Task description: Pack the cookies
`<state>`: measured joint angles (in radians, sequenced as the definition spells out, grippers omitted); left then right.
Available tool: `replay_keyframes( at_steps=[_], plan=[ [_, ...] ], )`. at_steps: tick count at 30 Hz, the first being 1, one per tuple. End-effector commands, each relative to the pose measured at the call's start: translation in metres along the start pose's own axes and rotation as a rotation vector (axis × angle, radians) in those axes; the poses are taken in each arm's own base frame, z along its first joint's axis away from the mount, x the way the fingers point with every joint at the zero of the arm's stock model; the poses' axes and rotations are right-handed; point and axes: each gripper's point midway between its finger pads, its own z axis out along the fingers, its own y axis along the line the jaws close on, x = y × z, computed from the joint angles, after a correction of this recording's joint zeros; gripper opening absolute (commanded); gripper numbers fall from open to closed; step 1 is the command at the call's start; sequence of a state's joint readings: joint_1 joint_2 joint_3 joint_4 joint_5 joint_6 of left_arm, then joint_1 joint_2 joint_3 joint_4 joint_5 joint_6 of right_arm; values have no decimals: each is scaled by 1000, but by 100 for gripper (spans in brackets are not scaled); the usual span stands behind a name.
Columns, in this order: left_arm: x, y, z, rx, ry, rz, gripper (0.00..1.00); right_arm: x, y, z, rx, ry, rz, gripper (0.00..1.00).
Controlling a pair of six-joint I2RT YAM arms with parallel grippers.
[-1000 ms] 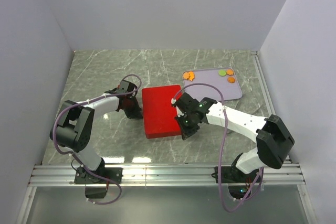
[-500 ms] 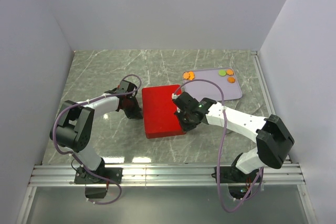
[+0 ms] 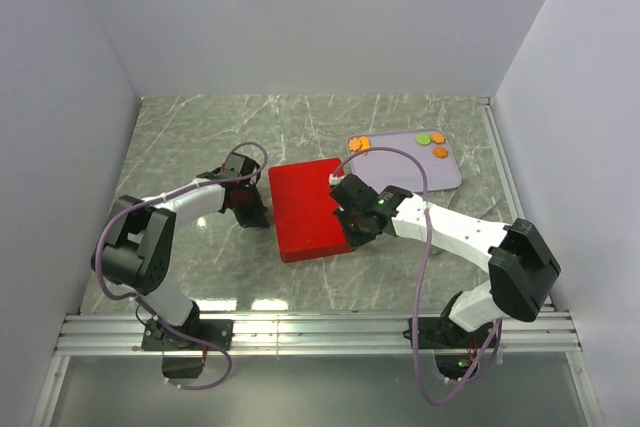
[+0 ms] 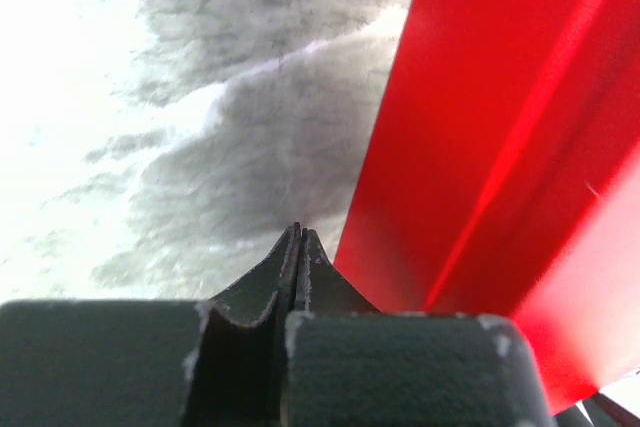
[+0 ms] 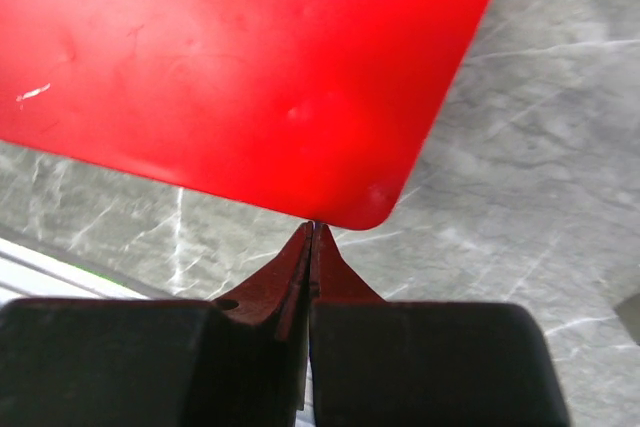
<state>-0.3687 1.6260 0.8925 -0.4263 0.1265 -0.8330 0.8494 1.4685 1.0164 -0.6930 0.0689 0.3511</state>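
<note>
A few cookies lie on a grey tray [image 3: 400, 171] at the back right: an irregular orange cookie [image 3: 361, 143], a green disc [image 3: 424, 137] and two orange discs [image 3: 439, 144]. A red rectangular box with its lid [image 3: 308, 209] on stands mid-table. My left gripper [image 3: 252, 213] is shut and empty, low beside the box's left edge; in the left wrist view the fingertips [image 4: 299, 233] sit next to the red box [image 4: 500, 127]. My right gripper [image 3: 352, 231] is shut and empty, at the lid's right side; its tips [image 5: 312, 227] touch the edge of the lid [image 5: 250, 67] by a rounded corner.
Grey marble tabletop [image 3: 200, 137] enclosed by white walls on three sides. A metal rail [image 3: 320, 332] runs along the near edge with both arm bases on it. The right arm's purple cable [image 3: 405, 162] loops over the tray's near side.
The right gripper has moved in against the lid's right edge, and the box has turned and shifted slightly left. The left gripper has shifted a little beside the box's left edge.
</note>
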Motion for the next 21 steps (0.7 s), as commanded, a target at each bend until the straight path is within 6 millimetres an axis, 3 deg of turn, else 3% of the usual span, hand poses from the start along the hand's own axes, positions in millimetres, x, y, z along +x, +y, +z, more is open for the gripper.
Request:
replay_keyframes(
  at_steps=[1,7,10,12,16,19,21],
  plan=[
    [-14,-3,-24,10,-82,1,1,-31,-4,-12,49,-103,19,0],
    [-33,4,-54,-1,-176,-6,1,-36,12,-25,-37,-103,12,0],
    [-46,-8,-74,31,-226,26,1,-42,31,-43,-147,-116,0,0],
    [-51,-19,-85,70,-250,49,1,-49,47,-60,-244,-150,-1,0],
    [-51,-19,-88,79,-262,60,1,-66,102,-99,-564,-187,-68,0],
    [-43,-13,-81,76,-244,58,1,-75,132,-107,-727,-152,-123,0],
    [-40,-12,-79,84,-232,55,1,-76,145,-96,-785,-108,-115,0]
  ],
)
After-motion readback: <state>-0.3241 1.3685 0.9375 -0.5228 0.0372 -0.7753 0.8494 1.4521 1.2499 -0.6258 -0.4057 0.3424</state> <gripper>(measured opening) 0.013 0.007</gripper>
